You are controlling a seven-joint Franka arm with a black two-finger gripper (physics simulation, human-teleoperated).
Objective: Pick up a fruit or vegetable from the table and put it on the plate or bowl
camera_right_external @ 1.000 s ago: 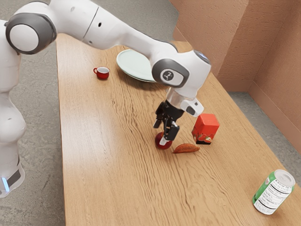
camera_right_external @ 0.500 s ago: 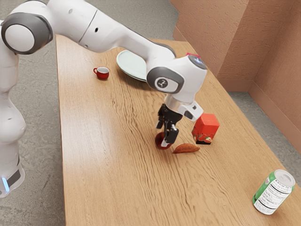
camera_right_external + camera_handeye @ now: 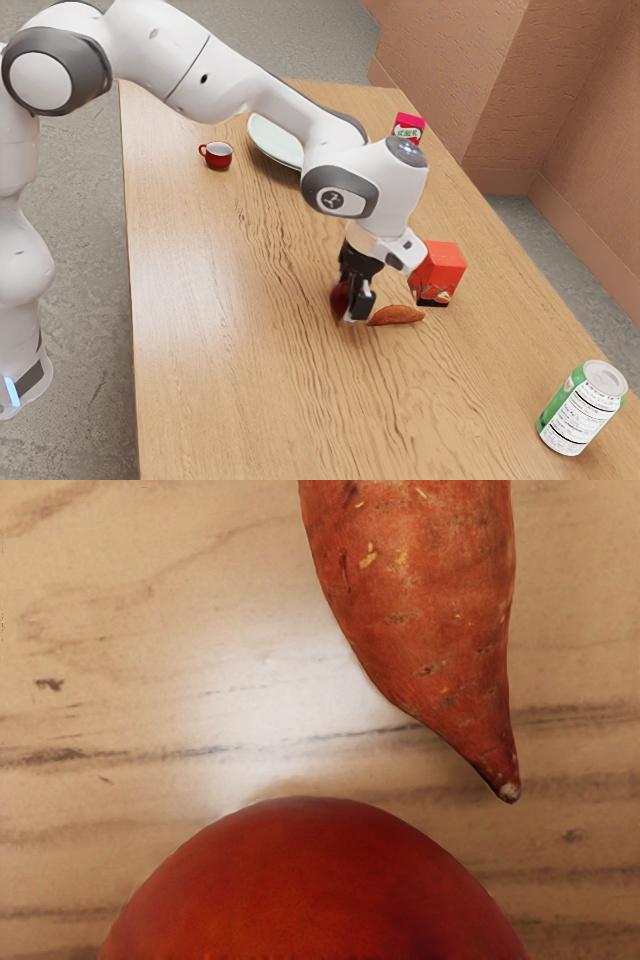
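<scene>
While the pincer (image 3: 351, 304), grip unclear, hangs at the red fruit (image 3: 339, 297), a sweet potato (image 3: 397, 316) lies beside.

light: bright, even, diffuse | shadows: soft, faint under the arm (image 3: 240, 85) on the surface (image 3: 200, 350) | glare: pale sheen on wood beside the sweet potato (image 3: 420, 610)

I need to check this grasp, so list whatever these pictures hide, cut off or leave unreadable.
1. Red fruit: in the exterior view mostly behind the gripper; in the wrist view its lower part is cut by the edge.
2. Plate: exterior view, partly behind the arm.
3. Red carton near the table's far side: lower part behind the arm.
4. Can: label text too small to read.
</scene>
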